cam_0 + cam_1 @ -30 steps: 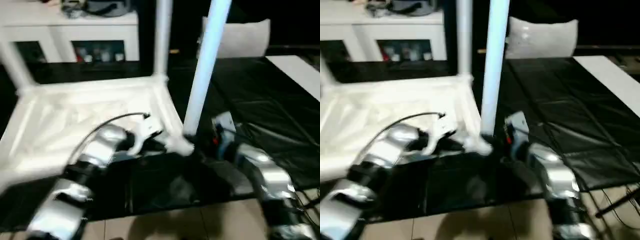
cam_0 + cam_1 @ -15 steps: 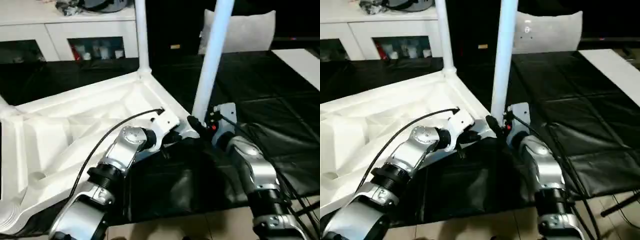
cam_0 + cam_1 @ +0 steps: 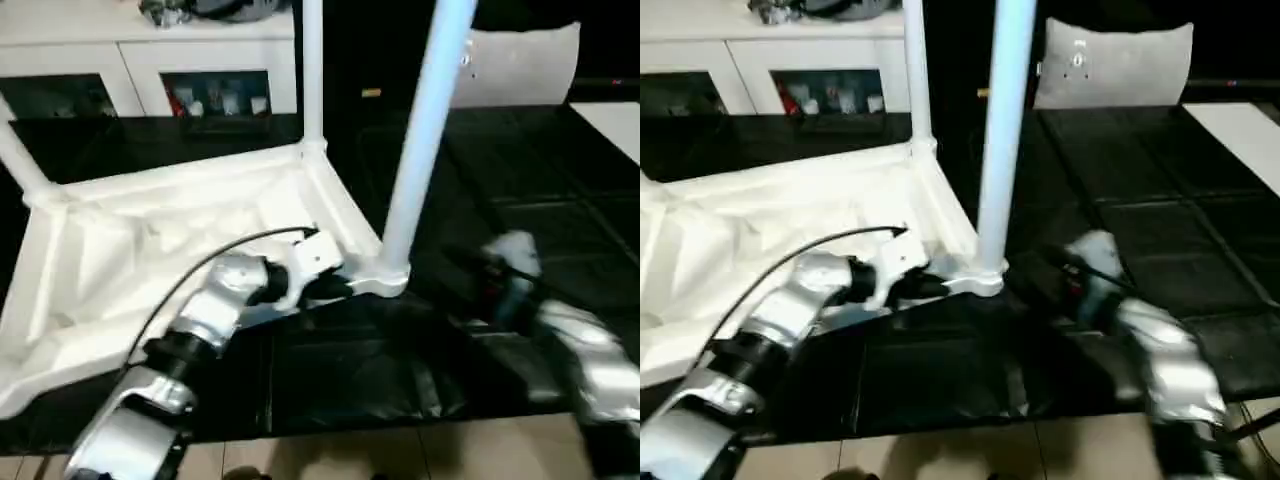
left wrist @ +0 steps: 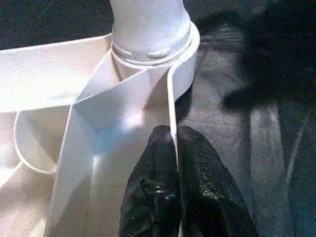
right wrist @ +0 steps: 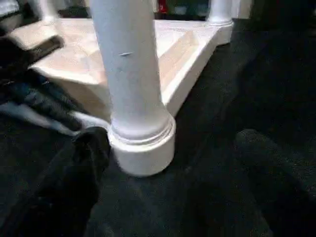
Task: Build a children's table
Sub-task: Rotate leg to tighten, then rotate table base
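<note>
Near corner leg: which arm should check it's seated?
Probably right. The right gripper is open beside the leg, free to grasp it; the left gripper is clamped on the tabletop rim, steadying it.

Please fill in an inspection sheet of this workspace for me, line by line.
Surface: black mat on a pale floor.
Job's things: white tabletop lies underside up; near leg stands in the corner socket; far leg stands in its corner; a third leg rises at the left corner.
Clutter: nothing seen on the mat.
Grippers: left gripper shut on the tabletop's thin rim beside the socket; right gripper open, its fingers apart beside the socket, clear of the near leg.
Cables: black cable along the left forearm.
Surroundings: white cabinet and grey cushion behind.
</note>
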